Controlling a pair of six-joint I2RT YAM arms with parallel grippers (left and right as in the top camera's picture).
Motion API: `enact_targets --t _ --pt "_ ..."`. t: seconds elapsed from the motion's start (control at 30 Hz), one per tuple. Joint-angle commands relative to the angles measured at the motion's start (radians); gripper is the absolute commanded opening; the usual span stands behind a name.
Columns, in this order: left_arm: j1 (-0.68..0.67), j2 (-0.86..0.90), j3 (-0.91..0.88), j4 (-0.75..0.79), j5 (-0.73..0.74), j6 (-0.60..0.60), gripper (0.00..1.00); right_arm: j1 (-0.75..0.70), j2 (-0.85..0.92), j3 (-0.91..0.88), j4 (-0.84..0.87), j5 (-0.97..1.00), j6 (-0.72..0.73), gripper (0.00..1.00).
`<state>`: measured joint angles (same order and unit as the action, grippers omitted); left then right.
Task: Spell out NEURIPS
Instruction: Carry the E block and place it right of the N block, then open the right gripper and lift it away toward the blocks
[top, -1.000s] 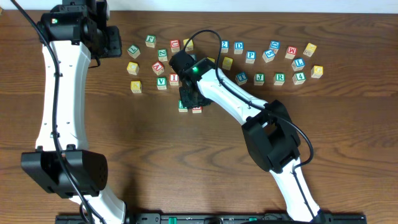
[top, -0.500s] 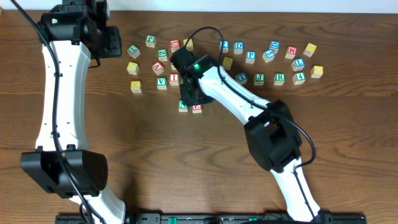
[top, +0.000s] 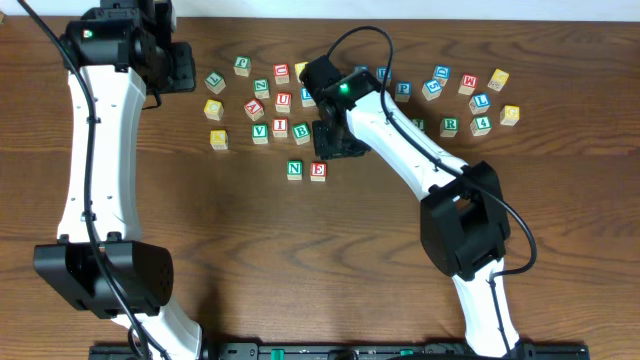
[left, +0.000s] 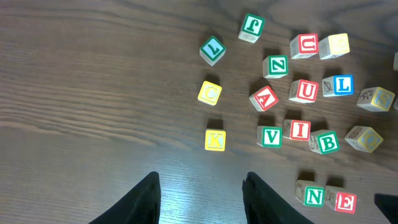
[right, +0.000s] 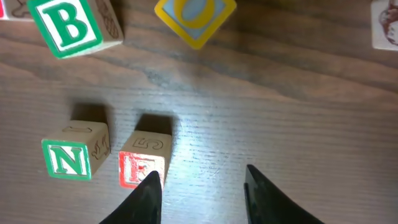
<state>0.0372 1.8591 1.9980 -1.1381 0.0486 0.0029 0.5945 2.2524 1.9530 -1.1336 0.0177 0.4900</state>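
Observation:
A green N cube (top: 295, 169) and a red E cube (top: 318, 170) stand side by side, apart from the scattered cubes. The right wrist view shows the N cube (right: 69, 155) and the E cube (right: 142, 163) just left of my right gripper (right: 200, 186). That gripper is open over bare wood. From overhead, the right gripper (top: 336, 143) hangs just behind and to the right of the E. A red U cube (top: 283, 100), a red I cube (top: 280, 127), a green R cube (top: 450, 126) and a blue P cube (top: 403, 90) lie among the loose cubes. My left gripper (left: 200, 186) is open and holds nothing.
Loose cubes spread along the back: green B (top: 301, 133), green V (top: 260, 131), yellow K (top: 218, 138), red A (top: 254, 109), and a row toward the right with a green 4 (top: 482, 125). The left arm (top: 100, 130) runs down the left side.
The right gripper has let go of the E cube beside the N and moved back and to the right. The left arm has not moved.

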Motion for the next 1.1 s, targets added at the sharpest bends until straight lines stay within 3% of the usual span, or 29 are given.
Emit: enact_targets --t 0.0,0.57,0.8,1.07 --pt "-0.003 0.000 0.015 -0.002 -0.008 -0.004 0.43 0.009 -0.006 -0.045 0.029 -0.002 -0.001 0.36" --pt "-0.003 0.000 0.015 -0.002 -0.008 -0.004 0.43 -0.011 -0.037 -0.016 0.089 -0.037 -0.088 0.43" --pt "-0.003 0.000 0.015 -0.002 -0.008 -0.004 0.43 -0.026 -0.037 0.048 0.092 -0.107 -0.182 0.53" --pt "-0.003 0.000 0.015 -0.002 -0.008 -0.004 0.42 -0.026 -0.036 0.154 0.140 -0.140 -0.255 0.58"
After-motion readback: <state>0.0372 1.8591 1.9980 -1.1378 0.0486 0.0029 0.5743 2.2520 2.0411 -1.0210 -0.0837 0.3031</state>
